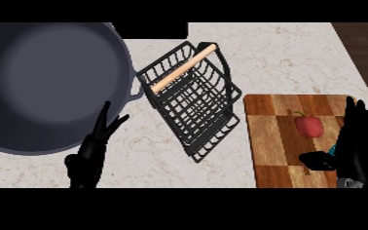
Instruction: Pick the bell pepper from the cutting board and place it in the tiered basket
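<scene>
A red bell pepper (309,125) lies on the wooden cutting board (277,136) at the right. My right hand (351,143) stands just right of the pepper, fingers straight and pointing up, thumb stretched out below the pepper, apart from it. The black wire tiered basket (191,100) with a wooden handle sits in the middle of the counter, left of the board. My left hand (92,151) rests open at the lower left, fingers up, in front of the pot's rim.
A large dark grey pot (57,83) fills the left side of the counter and nearly touches the basket. The marble counter's right edge runs past the board at the upper right.
</scene>
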Tool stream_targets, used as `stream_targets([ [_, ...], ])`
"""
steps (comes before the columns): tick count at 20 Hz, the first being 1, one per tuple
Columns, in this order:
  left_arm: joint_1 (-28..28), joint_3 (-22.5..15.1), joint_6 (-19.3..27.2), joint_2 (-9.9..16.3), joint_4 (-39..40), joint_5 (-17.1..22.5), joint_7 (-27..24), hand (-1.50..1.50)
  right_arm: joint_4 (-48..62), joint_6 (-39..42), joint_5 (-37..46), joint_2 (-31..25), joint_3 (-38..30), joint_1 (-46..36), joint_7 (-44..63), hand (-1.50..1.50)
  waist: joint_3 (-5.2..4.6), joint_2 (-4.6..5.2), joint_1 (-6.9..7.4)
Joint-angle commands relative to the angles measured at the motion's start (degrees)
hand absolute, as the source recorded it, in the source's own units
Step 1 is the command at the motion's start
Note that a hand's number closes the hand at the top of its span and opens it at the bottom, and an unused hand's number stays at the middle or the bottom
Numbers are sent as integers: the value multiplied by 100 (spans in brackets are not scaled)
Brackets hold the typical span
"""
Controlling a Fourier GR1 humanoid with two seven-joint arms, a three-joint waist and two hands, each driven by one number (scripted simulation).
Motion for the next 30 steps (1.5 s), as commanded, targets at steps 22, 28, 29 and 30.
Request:
stream_targets([
  [22,-226,492,10,-197,833,-216,550,0,2018,1526,236,1274,-852,-1413,276,-150,-63,57,-78],
  [28,8,720,-284,-164,1072,-167,56,0,1621,2073,153,1426,-1145,-1345,421,-150,-66,50,-92],
  [29,-54,916,-504,87,881,3,351,0,1740,1544,335,1608,-1020,-970,276,-150,-64,50,-93],
  [30,-291,639,-67,-306,1001,-349,528,0,2307,1251,340,1712,-1106,-1210,22,-150,-63,58,-85],
])
